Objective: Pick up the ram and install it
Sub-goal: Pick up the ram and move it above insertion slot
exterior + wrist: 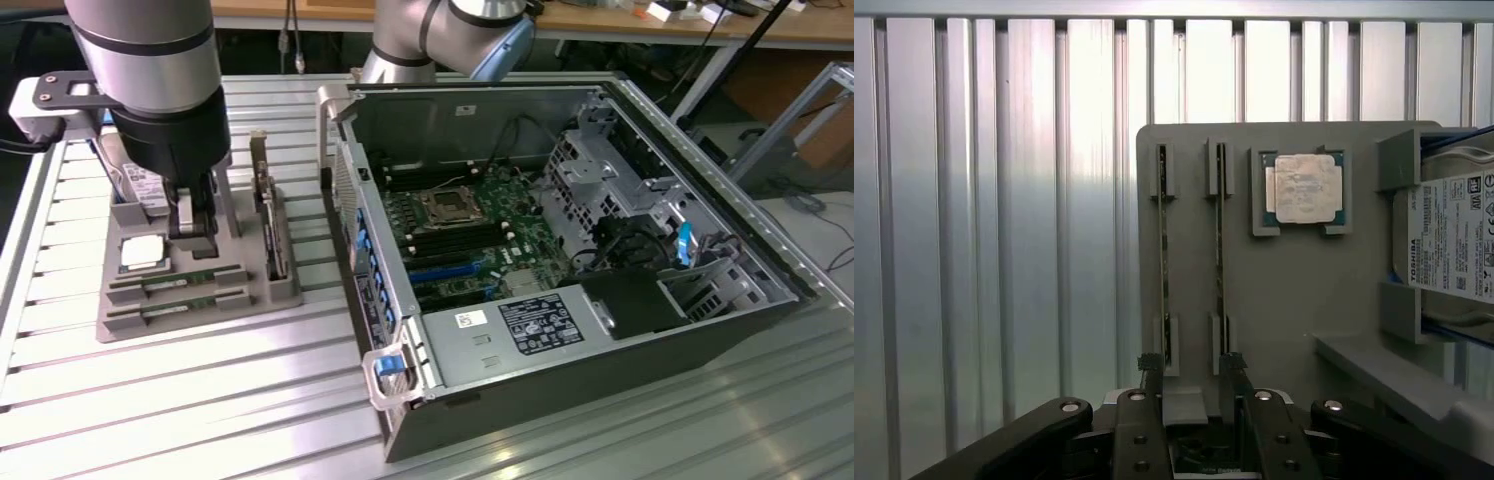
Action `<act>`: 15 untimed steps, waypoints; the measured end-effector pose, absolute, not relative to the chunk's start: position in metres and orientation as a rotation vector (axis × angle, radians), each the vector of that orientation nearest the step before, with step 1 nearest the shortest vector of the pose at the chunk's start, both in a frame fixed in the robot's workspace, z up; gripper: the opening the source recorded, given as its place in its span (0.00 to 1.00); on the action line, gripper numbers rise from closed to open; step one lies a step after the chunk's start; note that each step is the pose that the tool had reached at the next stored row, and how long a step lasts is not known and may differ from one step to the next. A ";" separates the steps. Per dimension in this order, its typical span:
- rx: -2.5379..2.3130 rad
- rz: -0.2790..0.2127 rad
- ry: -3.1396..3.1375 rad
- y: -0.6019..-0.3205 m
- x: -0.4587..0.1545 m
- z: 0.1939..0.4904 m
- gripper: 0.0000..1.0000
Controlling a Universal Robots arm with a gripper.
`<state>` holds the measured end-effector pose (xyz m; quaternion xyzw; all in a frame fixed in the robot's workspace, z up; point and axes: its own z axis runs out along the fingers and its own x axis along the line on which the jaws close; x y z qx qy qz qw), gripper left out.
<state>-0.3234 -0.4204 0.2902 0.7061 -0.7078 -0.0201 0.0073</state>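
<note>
**Part-open hand [1191, 368] hangs over ram [1164, 250] in parts tray [1284, 290]**

The robot's hand, fingers [1149, 366] spread and holding nothing, hovers above the grey tray on the slatted table [1004, 200]. The ram stands on edge in a slot, a second stick [1220, 250] just beside it in the next. A silver processor [1306, 188] and a labelled hard drive [1454, 240] share the tray. The open computer case [467, 110] lies at the exterior view's right.

Bright glare streaks the slatted metal table [1069, 150], with soft shadows.
</note>
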 end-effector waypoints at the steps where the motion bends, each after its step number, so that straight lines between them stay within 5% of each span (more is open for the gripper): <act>1: 2.208 -0.063 -2.213 -0.420 -0.324 0.290 0.36; 15: 2.216 -0.063 -2.206 -0.420 -0.325 0.282 0.36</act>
